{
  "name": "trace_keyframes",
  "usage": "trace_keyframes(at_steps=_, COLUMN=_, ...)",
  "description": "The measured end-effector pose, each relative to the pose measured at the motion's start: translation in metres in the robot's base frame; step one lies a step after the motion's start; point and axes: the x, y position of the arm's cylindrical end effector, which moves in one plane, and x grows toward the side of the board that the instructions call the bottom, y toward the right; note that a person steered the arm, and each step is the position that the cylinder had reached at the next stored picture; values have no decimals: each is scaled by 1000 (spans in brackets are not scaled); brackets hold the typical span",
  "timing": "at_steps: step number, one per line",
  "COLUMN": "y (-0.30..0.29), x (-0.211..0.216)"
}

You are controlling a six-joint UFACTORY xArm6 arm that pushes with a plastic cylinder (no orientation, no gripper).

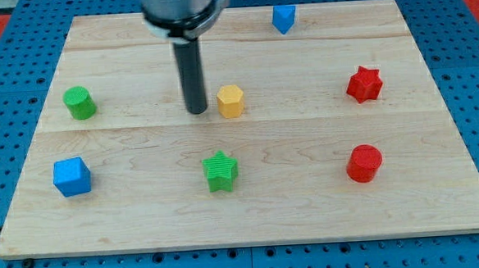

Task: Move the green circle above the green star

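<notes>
The green circle (79, 103) is a short green cylinder at the view's left, on the upper half of the wooden board (244, 216). The green star (221, 170) lies below the board's centre. My tip (197, 111) stands near the board's middle, just left of the yellow hexagon block (230, 100) with a small gap. The tip is well to the right of the green circle and above-left of the green star. It touches no block.
A blue cube (71, 176) sits at lower left. A small blue block (283, 18) lies near the top edge. A red star (364, 84) is at the right, a red cylinder (363, 163) below it. Blue pegboard surrounds the board.
</notes>
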Motion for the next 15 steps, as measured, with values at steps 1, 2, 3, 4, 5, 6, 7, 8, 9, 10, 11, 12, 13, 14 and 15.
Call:
trace_keyframes(at_steps=1, y=-44, x=36)
trace_keyframes(at_steps=2, y=-119, x=38)
trace_keyframes(at_steps=3, y=-178, x=26)
trace_keyframes(at_steps=4, y=-215, x=3)
trace_keyframes(at_steps=5, y=-218, x=-30)
trace_keyframes(at_steps=6, y=-174, x=-38)
trace_keyframes(at_steps=7, y=-133, x=-26)
trace_keyframes(at_steps=8, y=-116, x=0)
trace_keyframes(at_steps=9, y=-91, x=2)
trace_keyframes(at_steps=10, y=-54, x=0)
trace_keyframes(at_steps=11, y=-18, x=1)
trace_keyframes(at_steps=12, y=1, x=30)
trace_keyframes(at_steps=13, y=55, x=30)
trace_keyframes(at_steps=14, y=111, x=27)
trace_keyframes(at_steps=15, y=167, x=18)
